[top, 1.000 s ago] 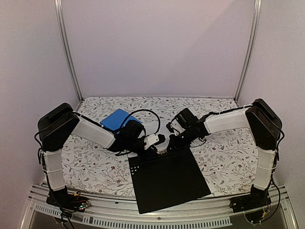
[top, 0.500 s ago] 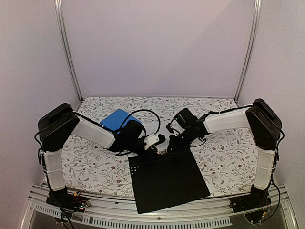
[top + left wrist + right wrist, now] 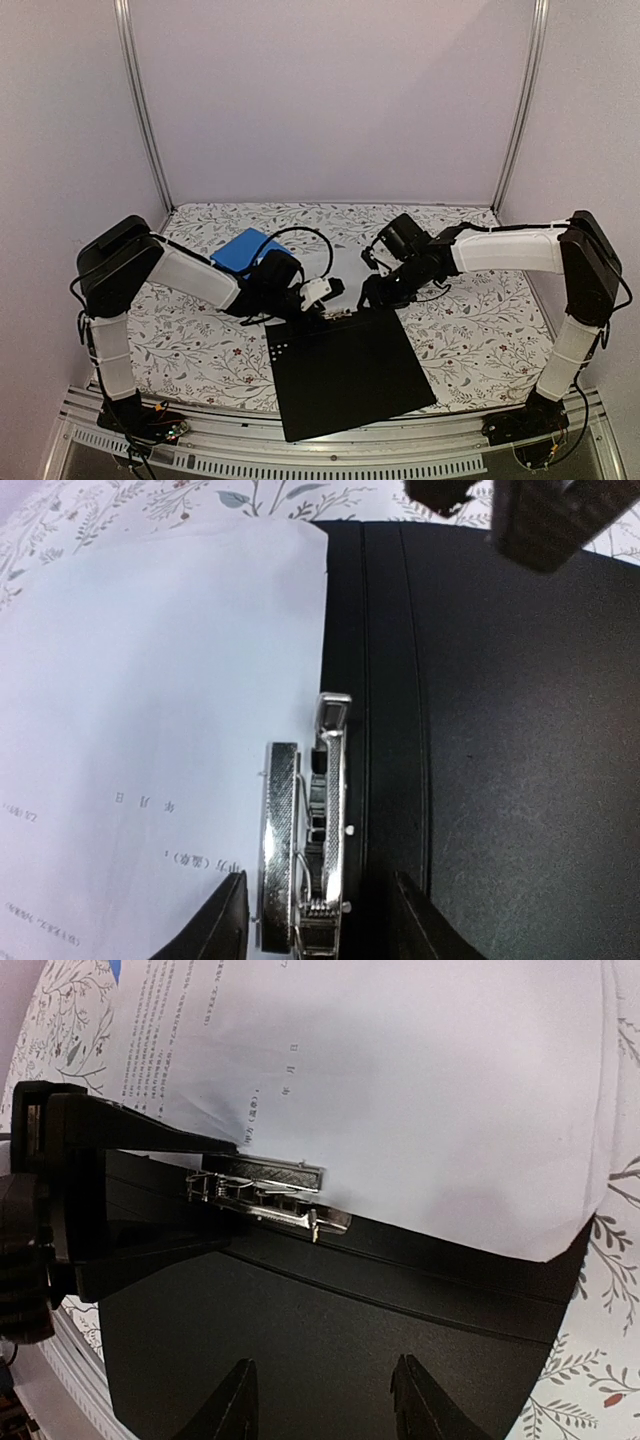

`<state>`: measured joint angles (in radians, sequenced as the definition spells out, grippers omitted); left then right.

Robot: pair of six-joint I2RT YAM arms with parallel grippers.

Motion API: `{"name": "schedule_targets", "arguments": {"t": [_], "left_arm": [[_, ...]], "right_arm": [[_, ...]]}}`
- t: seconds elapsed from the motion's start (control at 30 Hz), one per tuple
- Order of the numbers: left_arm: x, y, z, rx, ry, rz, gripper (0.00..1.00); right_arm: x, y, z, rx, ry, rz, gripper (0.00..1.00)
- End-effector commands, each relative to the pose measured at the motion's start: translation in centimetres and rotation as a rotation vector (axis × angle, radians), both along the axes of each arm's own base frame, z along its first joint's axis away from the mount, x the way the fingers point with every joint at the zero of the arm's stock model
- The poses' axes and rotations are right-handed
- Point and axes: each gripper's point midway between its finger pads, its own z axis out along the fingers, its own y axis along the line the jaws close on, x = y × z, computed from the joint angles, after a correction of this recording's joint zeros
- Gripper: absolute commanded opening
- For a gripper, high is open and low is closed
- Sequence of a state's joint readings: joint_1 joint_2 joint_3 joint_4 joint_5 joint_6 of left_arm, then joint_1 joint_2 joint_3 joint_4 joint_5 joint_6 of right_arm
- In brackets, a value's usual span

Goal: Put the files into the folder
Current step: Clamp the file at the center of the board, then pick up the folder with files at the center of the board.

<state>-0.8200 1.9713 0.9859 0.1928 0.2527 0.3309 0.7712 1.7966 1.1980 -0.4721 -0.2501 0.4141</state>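
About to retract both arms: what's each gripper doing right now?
Left gripper: open, fingers either side of the metal clip, not clamping it.
Right gripper: open, empty, above the folder's black inside.

Folder [image 3: 345,380] black inside, files [image 3: 400,1090] white with black print, tablecloth [image 3: 470,320] white with grey leaves.

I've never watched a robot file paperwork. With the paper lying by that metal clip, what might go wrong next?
The left tool straddles the metal clip; pulling away, it might catch the clip and loosen the paper. The right tool hangs close beside it over the folder, so the two could bump. The clip seems to pin only the sheet's edge, so a nudge could swing it askew.
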Motion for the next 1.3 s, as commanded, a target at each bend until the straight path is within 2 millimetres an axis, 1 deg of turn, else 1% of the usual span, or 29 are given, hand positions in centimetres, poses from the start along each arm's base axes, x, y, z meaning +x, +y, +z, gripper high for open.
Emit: {"name": "schedule_targets", "arguments": {"t": [0.0, 0.1, 0.13, 0.17, 0.23, 0.27, 0.3, 0.33, 0.37, 0.43, 0.57, 0.7, 0.8, 0.9, 0.97, 1.03, 1.1, 1.13, 1.2, 1.27], "left_arm": [[0.2, 0.4, 2.5, -0.03, -0.014, 0.025, 0.5], [0.4, -0.2, 5.2, -0.101, -0.046, 0.029, 0.57], [0.4, -0.3, 6.2, -0.124, -0.056, 0.03, 0.62], [0.4, -0.3, 7.1, -0.147, -0.064, 0.035, 0.69], [0.4, -0.1, 8.5, -0.177, -0.073, 0.053, 0.75], [0.3, 0.1, 9.0, -0.189, -0.07, 0.07, 0.78], [0.3, 0.5, 9.8, -0.205, -0.071, 0.095, 0.82], [0.2, 1.2, 9.8, -0.209, -0.063, 0.126, 0.96], [0.2, 1.8, 10.1, -0.217, -0.058, 0.167, 0.99], [0.5, 3.4, 10.2, -0.224, -0.03, 0.28, 1.0], [0.8, 7.1, 9.2, -0.169, 0.11, 0.524, 1.0], [1.0, 11.3, 7.0, -0.148, 0.295, 0.759, 1.0], [1.6, 14.1, 5.1, -0.171, 0.425, 0.873, 0.99], [2.5, 16.0, 3.5, -0.219, 0.53, 0.941, 1.0], [3.2, 16.4, 2.3, -0.226, 0.574, 0.962, 1.0], [3.8, 16.4, 1.5, -0.231, 0.613, 0.967, 1.0], [4.0, 16.0, 0.6, -0.248, 0.682, 0.957, 1.0], [4.5, 15.6, 0.5, -0.273, 0.696, 0.949, 0.99], [4.6, 15.2, -0.2, -0.276, 0.732, 0.943, 0.98], [4.1, 14.8, -0.4, -0.294, 0.764, 0.931, 0.96]], "right_arm": [[0.6, -3.3, 0.2, -0.078, -0.058, -0.063, 0.5], [0.8, -4.8, -0.1, -0.108, -0.07, -0.1, 0.54], [0.9, -5.2, -0.4, -0.119, -0.073, -0.107, 0.55], [0.9, -5.4, -0.6, -0.127, -0.072, -0.112, 0.57], [0.9, -5.8, -1.0, -0.14, -0.071, -0.12, 0.61], [0.9, -5.9, -1.2, -0.146, -0.068, -0.125, 0.63], [0.8, -6.0, -1.5, -0.154, -0.065, -0.127, 0.66], [0.9, -6.2, -1.7, -0.16, -0.064, -0.133, 0.68], [0.9, -6.3, -1.9, -0.166, -0.064, -0.136, 0.7], [1.0, -6.6, -2.0, -0.174, -0.071, -0.143, 0.73], [1.1, -6.7, -2.2, -0.178, -0.079, -0.145, 0.78], [1.3, -6.2, -2.6, -0.167, -0.074, -0.14, 0.79], [1.0, -5.3, -2.9, -0.119, -0.048, -0.128, 0.79], [0.2, -4.4, -3.1, -0.062, -0.022, -0.109, 0.78], [-0.5, -3.9, -3.2, -0.045, -0.007, -0.097, 0.77], [-1.3, -3.4, -3.6, -0.048, 0.003, -0.078, 0.76], [-1.9, -3.1, -4.1, -0.054, 0.016, -0.064, 0.75], [-2.1, -3.1, -4.4, -0.056, 0.02, -0.061, 0.75], [-2.5, -3.2, -5.0, -0.055, 0.034, -0.064, 0.74], [-2.9, -3.4, -5.3, -0.05, 0.047, -0.063, 0.74]]}}
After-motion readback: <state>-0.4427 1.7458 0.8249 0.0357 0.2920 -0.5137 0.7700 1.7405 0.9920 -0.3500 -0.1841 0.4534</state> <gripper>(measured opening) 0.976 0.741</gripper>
